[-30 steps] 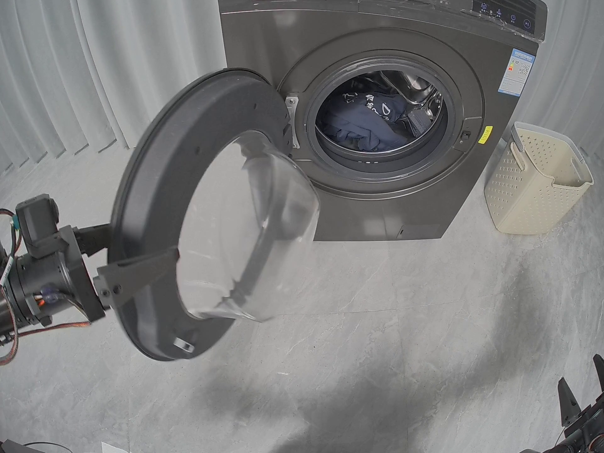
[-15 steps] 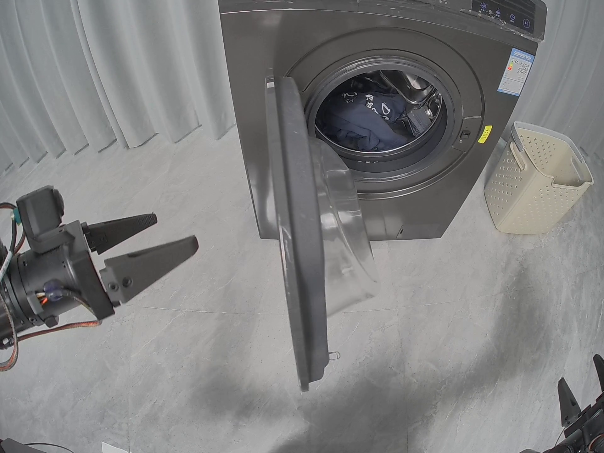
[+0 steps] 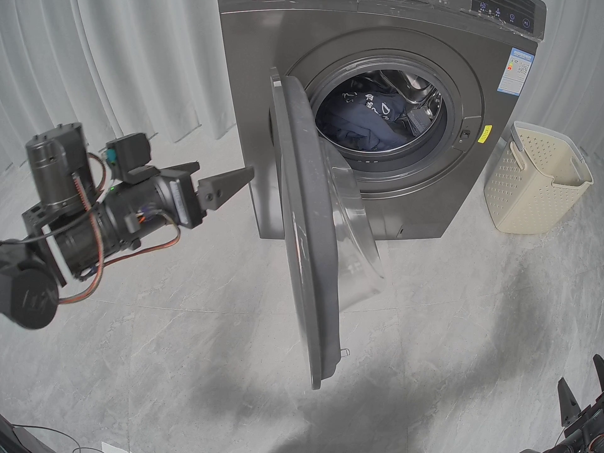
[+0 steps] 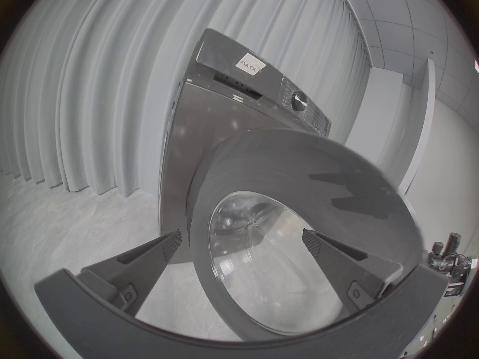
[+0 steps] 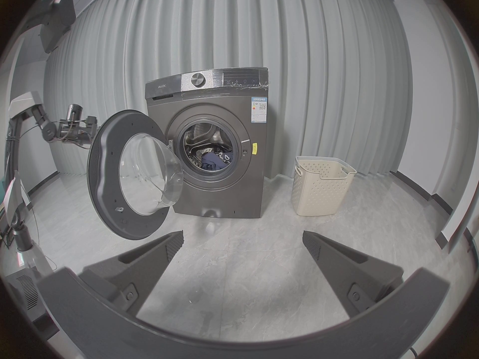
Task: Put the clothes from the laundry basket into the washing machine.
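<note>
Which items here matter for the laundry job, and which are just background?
Job: washing machine, its open door, dark clothes inside, laundry basket, left pincer, right pincer.
Background: curtain, floor, label sticker.

door (image 3: 307,234): swung from wide open to edge-on, half shut
left gripper (image 3: 229,180): released door, moved level toward the door

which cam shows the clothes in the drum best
Head view: dark clothes show large in the drum. Right wrist view shows them far off; in the left wrist view the door blocks them.
</note>
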Available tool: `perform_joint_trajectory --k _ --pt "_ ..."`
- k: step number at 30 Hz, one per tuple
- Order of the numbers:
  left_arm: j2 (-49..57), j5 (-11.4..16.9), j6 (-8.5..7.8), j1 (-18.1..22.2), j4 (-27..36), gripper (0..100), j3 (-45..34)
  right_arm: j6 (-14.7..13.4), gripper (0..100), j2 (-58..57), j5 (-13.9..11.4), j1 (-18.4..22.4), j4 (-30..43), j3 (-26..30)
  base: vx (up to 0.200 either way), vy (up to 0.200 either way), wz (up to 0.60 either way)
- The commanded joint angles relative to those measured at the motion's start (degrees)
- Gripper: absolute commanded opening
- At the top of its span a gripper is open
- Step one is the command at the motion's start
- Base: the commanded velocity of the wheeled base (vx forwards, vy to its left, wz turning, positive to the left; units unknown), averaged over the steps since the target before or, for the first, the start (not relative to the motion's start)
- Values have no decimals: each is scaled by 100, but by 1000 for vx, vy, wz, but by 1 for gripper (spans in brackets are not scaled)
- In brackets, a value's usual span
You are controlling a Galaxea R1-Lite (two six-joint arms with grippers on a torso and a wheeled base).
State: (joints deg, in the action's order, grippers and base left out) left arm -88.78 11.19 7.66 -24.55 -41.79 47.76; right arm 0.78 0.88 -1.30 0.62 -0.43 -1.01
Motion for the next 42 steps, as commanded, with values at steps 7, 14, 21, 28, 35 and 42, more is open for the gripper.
perform_joint_trajectory --k 7,14,21,28,35,42 --pt "-1668 -117 -18 -384 -75 100 1701 1 100 -88 -1 -1 -1 101 0 0 0" --pt "-2134 -126 -10 -647 268 100 2598 10 100 -88 -1 -1 -1 101 0 0 0" --pt "-2723 -161 8 -823 716 100 3784 10 100 -88 -19 -1 -1 101 0 0 0" --pt "-3725 -680 105 -832 1050 100 5437 10 100 -88 -37 -1 -1 101 0 0 0" --pt "-4288 -1269 289 -832 1235 100 6447 1 100 -88 -28 -1 -1 101 0 0 0" --pt "-3391 -1471 421 -1043 1243 100 5454 1 100 -88 -10 -1 -1 101 0 0 0"
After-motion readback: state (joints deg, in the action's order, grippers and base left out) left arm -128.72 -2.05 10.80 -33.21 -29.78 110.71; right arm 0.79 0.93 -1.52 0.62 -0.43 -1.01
